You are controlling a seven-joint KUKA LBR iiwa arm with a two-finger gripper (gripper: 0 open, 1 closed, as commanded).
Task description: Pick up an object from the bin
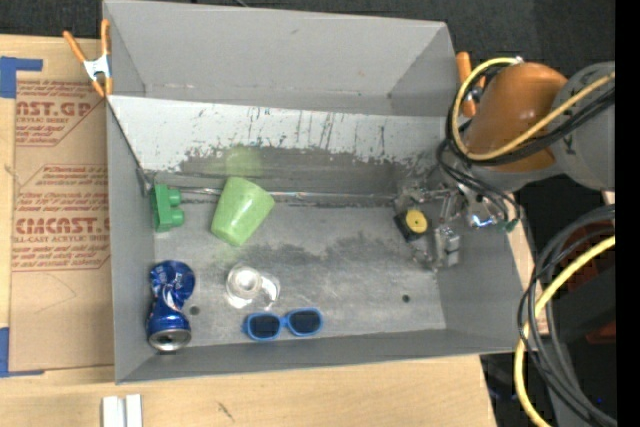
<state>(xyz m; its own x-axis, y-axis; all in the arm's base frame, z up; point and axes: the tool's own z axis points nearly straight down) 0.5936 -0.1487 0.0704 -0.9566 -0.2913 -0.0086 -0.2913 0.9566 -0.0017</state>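
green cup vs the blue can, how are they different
The green cup is plain pale green; the blue can is blue with a silver end. The green cup keeps its smooth tapered shape; the blue can is crushed. The green cup lies further back, the blue can in the front corner. Both lie on their sides in the bin's half at the view's left.

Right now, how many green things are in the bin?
2. A green cup lies tipped over, left of middle; a green block sits just left of it. The hand at right may hide more.
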